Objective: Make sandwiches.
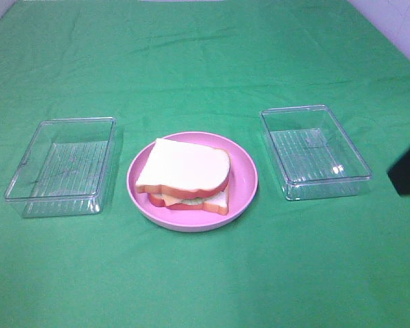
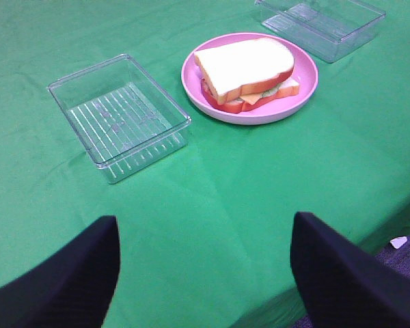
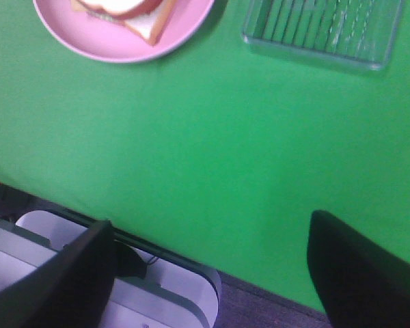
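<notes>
An assembled sandwich [image 1: 184,176] sits on a round pink plate [image 1: 244,179] at the centre of a green cloth [image 1: 205,61], its top bread slice capping layers of red, yellow and green that peek out at the edges. Two clear trays, the left tray [image 1: 61,166] and the right tray [image 1: 316,152], flank the plate and hold nothing, which suggests the stacking is finished and little or nothing remains. The left gripper [image 2: 205,273] hangs well back from the plate with its jaws spread wide and nothing between them; the right gripper [image 3: 212,273] is likewise released and empty. Both wrist views show the table's near edge, the right one with grey-white equipment [image 3: 157,294] below it; the overhead view catches just a dark sliver of the right arm [image 1: 408,171].
</notes>
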Robot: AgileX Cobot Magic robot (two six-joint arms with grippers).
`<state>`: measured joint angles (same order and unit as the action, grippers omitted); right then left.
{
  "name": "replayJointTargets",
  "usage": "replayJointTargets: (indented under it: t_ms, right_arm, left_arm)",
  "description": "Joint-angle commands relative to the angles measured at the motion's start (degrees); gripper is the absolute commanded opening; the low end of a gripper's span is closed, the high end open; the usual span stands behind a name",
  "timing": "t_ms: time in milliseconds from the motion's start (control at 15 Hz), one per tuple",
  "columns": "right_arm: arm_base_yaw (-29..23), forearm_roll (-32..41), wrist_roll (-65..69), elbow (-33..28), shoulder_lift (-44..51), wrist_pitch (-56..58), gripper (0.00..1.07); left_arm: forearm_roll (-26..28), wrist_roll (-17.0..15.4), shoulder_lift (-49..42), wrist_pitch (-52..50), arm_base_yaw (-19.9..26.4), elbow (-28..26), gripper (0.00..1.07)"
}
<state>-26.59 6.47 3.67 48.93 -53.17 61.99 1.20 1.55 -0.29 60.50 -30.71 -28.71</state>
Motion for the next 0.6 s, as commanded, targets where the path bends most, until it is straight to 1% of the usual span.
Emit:
replayJointTargets:
  t_ms: [67,133,200,267,333,467,600]
  right_arm:
    - [0.23,-0.69,-0.86,-7.10,9.28,1.49,0.73]
    - [0.23,-2.64,-0.86,-14.78,20.45,2.52,0.73]
    - [0.23,-4.13,-0.86,-17.25,25.44,2.75,0.73]
    - [0.23,-4.53,-0.86,-18.16,27.56,2.69,0.73]
    - [0.23,-4.58,-1.03,-18.33,32.43,0.86,0.73]
    - [0.23,-4.47,-6.53,-18.51,40.28,1.09,0.73]
    - [0.23,-2.98,-9.91,-18.91,45.78,0.57,0.72]
  left_arm:
    - [0.34,-0.11,-1.15,-0.63,-0.11,0.11,0.68]
    - [0.34,-0.11,-1.15,-0.63,-0.11,0.11,0.68]
    - [0.34,-0.11,-1.15,-0.63,-0.11,0.11,0.68]
    - [0.34,-0.11,-1.15,-0.63,-0.11,0.11,0.68]
    - [0.40,0.00,-1.15,-0.63,-0.11,0.11,0.68]
    - [0.52,0.11,-1.15,-0.63,-0.11,0.11,0.68]
    - [0.52,0.11,-1.15,-0.63,-0.11,0.11,0.68]
